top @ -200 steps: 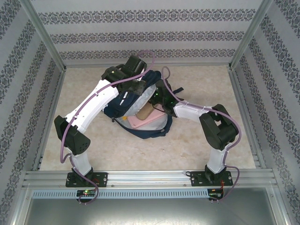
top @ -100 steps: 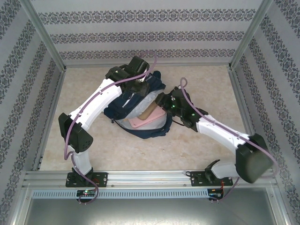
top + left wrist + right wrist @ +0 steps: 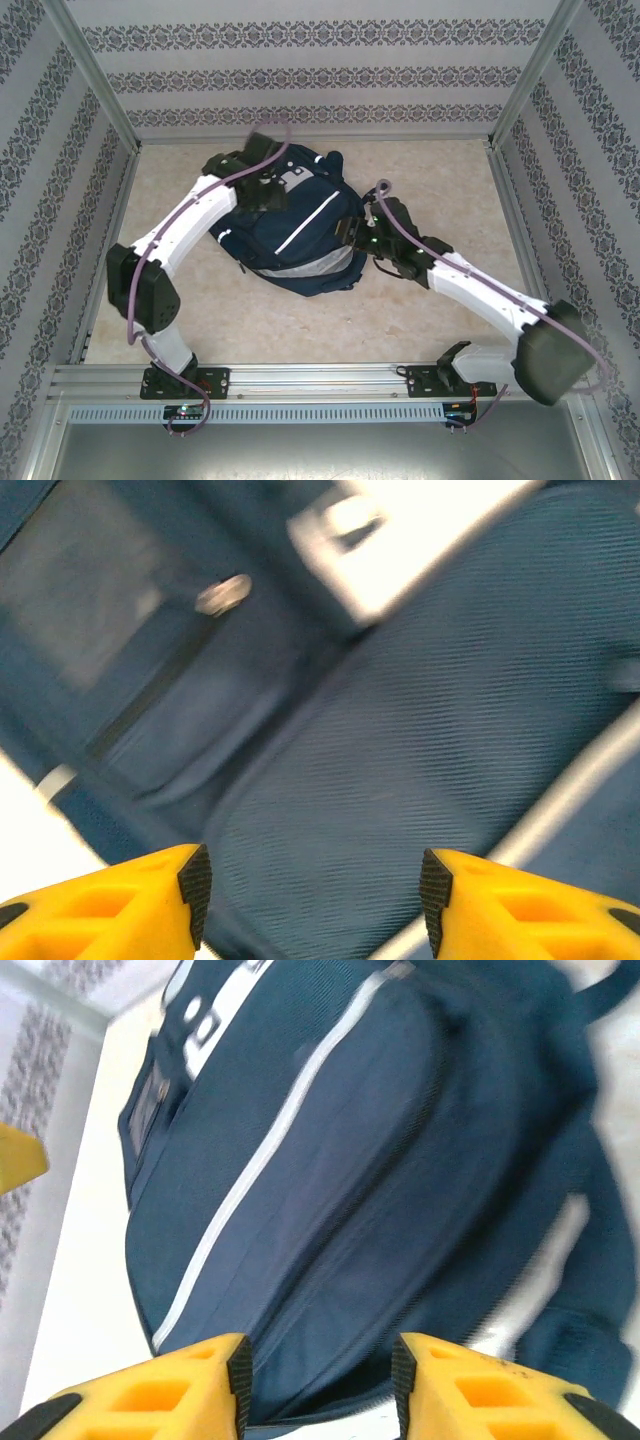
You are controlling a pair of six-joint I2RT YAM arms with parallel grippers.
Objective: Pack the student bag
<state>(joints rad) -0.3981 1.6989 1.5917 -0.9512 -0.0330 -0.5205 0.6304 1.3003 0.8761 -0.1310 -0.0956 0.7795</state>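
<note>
From the top external view, the student bag lay flat on the pale worktop, about mid-way across and towards the far wall. Its navy front faced up, with a thin white stripe running slantwise over it. The left pincer hung over the bag's far left part, near a small light-grey patch. The right pincer sat at the bag's right edge. How wide either pincer stood could not be made out from up there.

In the left wrist view, the left pincer was well open, its two yellow fingers set wide apart with nothing between them. It hovered over the bag's ribbed navy fabric. A metal zip pull and a light-grey patch showed blurred further up.

In the right wrist view, the right pincer was partly open, its yellow fingers standing a moderate gap apart. The bag lay beyond the gap, its rounded lower edge showing between the fingertips. No fold of cloth was seen pinched between them. The white stripe ran down the bag's front, and a navy strap lay along its right side.
</note>
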